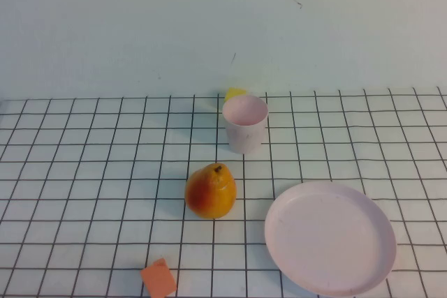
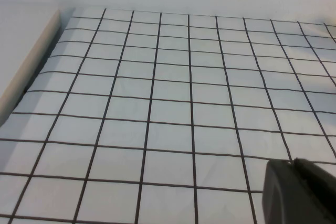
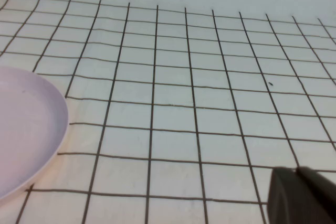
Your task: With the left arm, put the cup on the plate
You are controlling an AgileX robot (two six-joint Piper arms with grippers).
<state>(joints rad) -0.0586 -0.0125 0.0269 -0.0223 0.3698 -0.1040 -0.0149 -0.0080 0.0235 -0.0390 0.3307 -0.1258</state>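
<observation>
The cup (image 1: 244,124) stands upright and open-mouthed toward the far middle of the gridded counter (image 1: 84,172), empty as far as its pale pink inside shows. It looks like thin plastic, so I judge it light, fairly stiff but liable to flex at the rim, and smooth enough to slip under a weak pinch. With its slight taper, the safer hold is probably across the body just under the rim, or one finger inside and one outside the wall; a hard squeeze could deform it, and a sideways bump could easily tip it.

Just behind it, on its far side, a small yellow thing (image 1: 235,93) peeks out, too hidden to identify. A pear (image 1: 211,190) sits nearer and slightly left, apart from the cup. The plate (image 1: 330,236) lies near right, bare, well clear of both. An orange block (image 1: 158,278) rests at the near edge, left of centre.

Neither arm appears in the high view. The left tool (image 2: 299,192) shows only as a dark corner over bare grid; the right tool (image 3: 302,195) likewise, with the plate's edge in its view. Both are shut, holding nothing.
</observation>
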